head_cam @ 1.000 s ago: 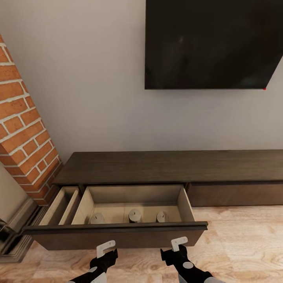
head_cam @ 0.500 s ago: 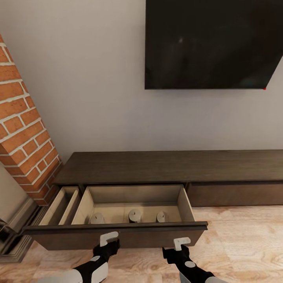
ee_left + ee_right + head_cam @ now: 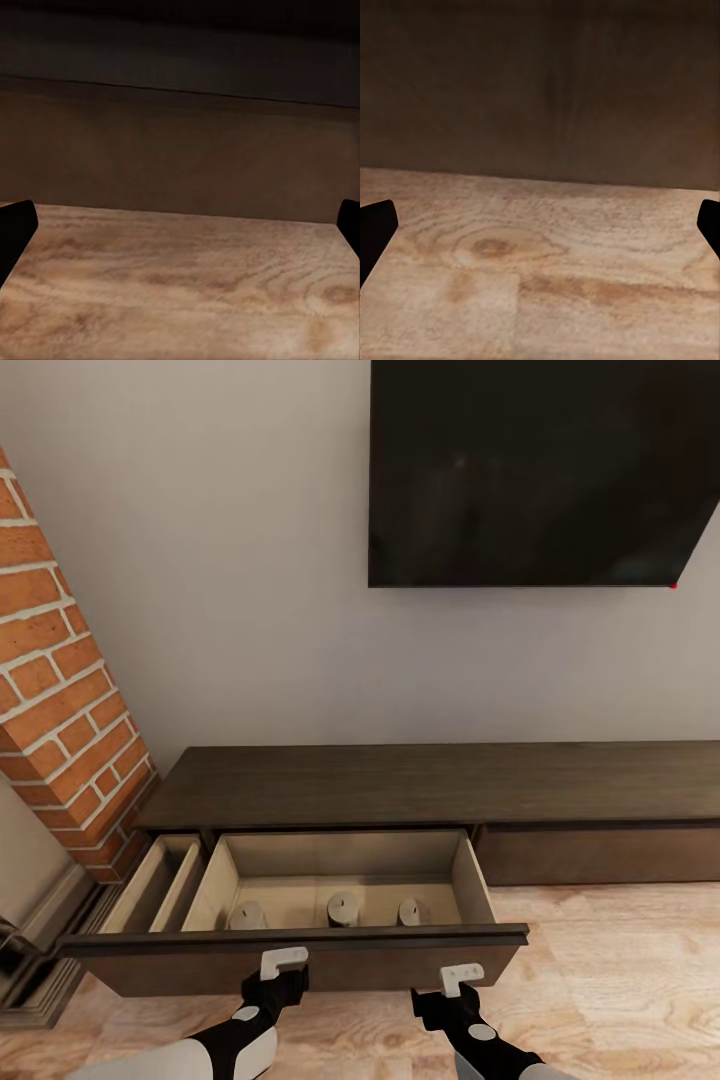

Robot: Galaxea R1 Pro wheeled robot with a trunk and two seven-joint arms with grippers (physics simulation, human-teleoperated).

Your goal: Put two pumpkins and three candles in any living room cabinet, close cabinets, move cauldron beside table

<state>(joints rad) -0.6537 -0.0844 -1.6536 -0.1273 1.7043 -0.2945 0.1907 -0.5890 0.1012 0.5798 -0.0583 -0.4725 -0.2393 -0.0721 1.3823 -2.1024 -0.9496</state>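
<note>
Wood plank floor (image 3: 620,960), grey wall, black TV (image 3: 540,470) with no readable writing. Cabinet (image 3: 430,785) drawer (image 3: 300,955) pulled out, three candles (image 3: 342,909) inside. Left gripper (image 3: 284,963) and right gripper (image 3: 460,978) spread, empty, at drawer front.

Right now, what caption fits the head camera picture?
Both open grippers, left and right, face the open cabinet drawer holding three candles.

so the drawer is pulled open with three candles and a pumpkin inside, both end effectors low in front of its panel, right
Not quite. The head view shows the open drawer of the cabinet holding three candles and no pumpkin. The rest holds: the left end effector and the right end effector sit low in front of the drawer's front panel.
</note>
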